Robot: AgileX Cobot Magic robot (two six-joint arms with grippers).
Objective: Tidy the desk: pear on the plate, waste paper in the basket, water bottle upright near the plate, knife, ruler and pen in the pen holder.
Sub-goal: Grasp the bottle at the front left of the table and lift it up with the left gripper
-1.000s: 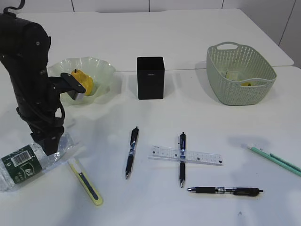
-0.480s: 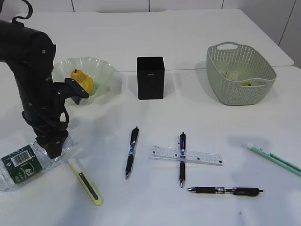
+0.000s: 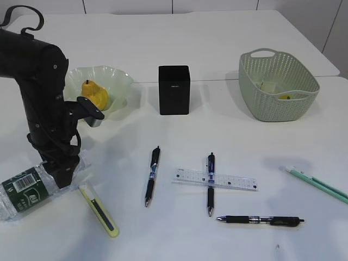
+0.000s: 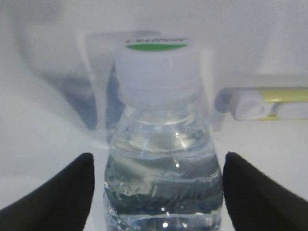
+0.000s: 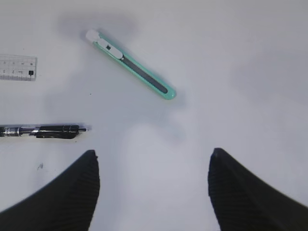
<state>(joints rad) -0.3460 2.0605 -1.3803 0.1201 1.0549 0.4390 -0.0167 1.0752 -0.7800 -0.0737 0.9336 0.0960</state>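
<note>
Table (image 3: 228,43), white and wide, fills the exterior frame, and my black left arm stands over its left side with my left hand (image 3: 62,175) low at the lower left, fingers spread on either side of the water bottle (image 3: 27,190) but not closed on it. That bottle lies on its side at the lower left edge, cap end under my hand; in my left wrist view its white cap (image 4: 156,67) points up the frame between my two dark fingertips (image 4: 57,192), with the bottle nearly filling the space between them. At the upper right sits the green basket (image 3: 304,103) with something pale and yellow inside. At the upper left the wavy plate (image 3: 117,81) holds the yellow pear (image 3: 95,93). The black pen holder (image 3: 174,89) stands upright in the upper middle. Below centre the clear ruler (image 3: 215,179) lies across one pen (image 3: 210,185), another pen (image 3: 153,175) to its left, a third (image 3: 261,220) at the lower right. A yellow knife (image 3: 99,209) lies just beside the bottle. My right hand (image 5: 154,192) hangs spread above bare table, a green knife (image 5: 130,64) up the frame from it.
</note>
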